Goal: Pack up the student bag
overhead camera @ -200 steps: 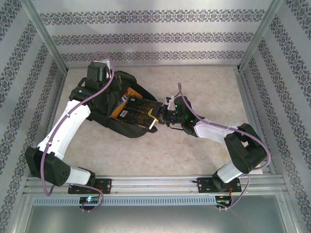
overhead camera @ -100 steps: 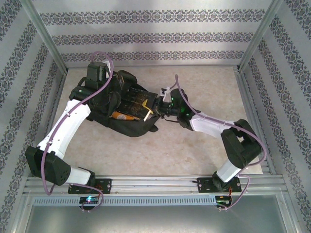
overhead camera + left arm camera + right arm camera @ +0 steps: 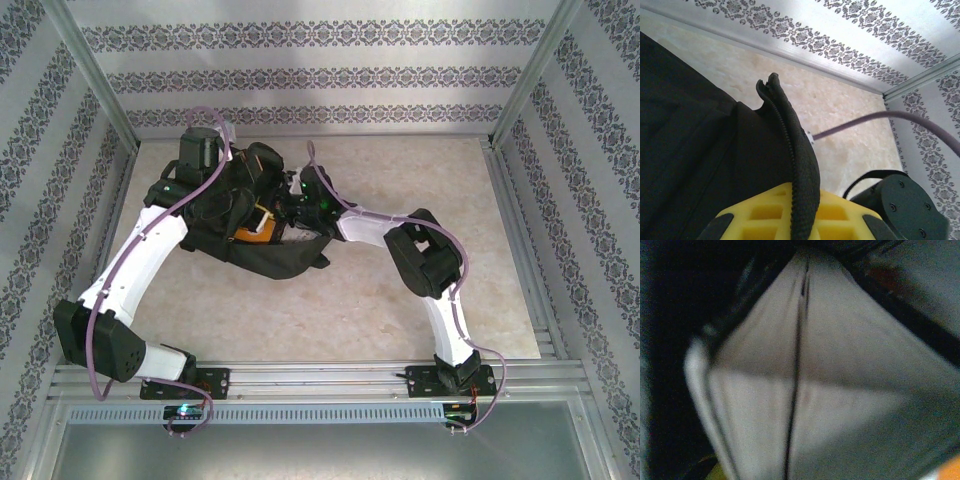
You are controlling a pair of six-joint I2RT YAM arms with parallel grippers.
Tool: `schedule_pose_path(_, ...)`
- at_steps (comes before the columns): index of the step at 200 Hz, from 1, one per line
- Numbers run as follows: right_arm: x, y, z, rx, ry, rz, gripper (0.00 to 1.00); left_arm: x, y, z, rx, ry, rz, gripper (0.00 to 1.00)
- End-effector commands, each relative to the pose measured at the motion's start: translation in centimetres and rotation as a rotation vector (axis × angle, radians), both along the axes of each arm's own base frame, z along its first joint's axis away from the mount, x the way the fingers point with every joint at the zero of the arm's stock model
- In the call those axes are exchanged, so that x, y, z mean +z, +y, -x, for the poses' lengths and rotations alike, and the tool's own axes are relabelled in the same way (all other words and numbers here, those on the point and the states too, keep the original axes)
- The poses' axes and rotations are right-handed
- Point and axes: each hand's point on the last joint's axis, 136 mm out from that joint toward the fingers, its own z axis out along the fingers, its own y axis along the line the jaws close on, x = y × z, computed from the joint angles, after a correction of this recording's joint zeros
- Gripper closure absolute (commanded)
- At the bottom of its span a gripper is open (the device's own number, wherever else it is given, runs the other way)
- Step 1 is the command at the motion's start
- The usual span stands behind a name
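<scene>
Comparing against the top view from a second earlier: the flat dark-and-orange item [image 3: 258, 229], then lying mostly outside the mouth of the student bag [image 3: 262, 258] in the hold of the right gripper [image 3: 292, 205], had gone almost wholly inside; just an orange corner showed at the opening. The right arm had swung left and stretched forward, wrist at the bag's mouth, fingertips buried in it. Right wrist view gave blurred grey lining with a seam and no clear sight of its own fingers, so could not tell how wide the jaws stood or whether they kept the item. The left gripper [image 3: 795, 217] was clamped tight on the zippered rim, yellow pads [image 3: 775, 196] either side, holding the opening up. Bag lay on the table [image 3: 420, 180] left of centre, beside the left arm. Judgement: insertion essentially done; release and withdrawal next.
</scene>
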Motion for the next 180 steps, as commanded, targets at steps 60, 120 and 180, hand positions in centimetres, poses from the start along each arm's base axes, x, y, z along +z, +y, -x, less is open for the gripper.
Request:
schedule_pose_path(60, 0.6, -2.8, 1.4, 0.023, -0.136, 0.084, 0.36, 1.4, -1.8, -2.1, -0.056, -0.110, 0.081, 1.00)
schedule_pose_path(120, -0.3, -10.3, 4.6, -0.046, -0.161, 0.155, 0.34, -3.6, -4.2, -2.6, -0.110, 0.002, 0.106, 1.00)
schedule_pose_path(180, -1.1, -19.9, 6.8, -0.267, -0.172, 0.397, 0.40, -10.7, -7.0, -0.9, -0.139, 0.154, 0.119, 0.90)
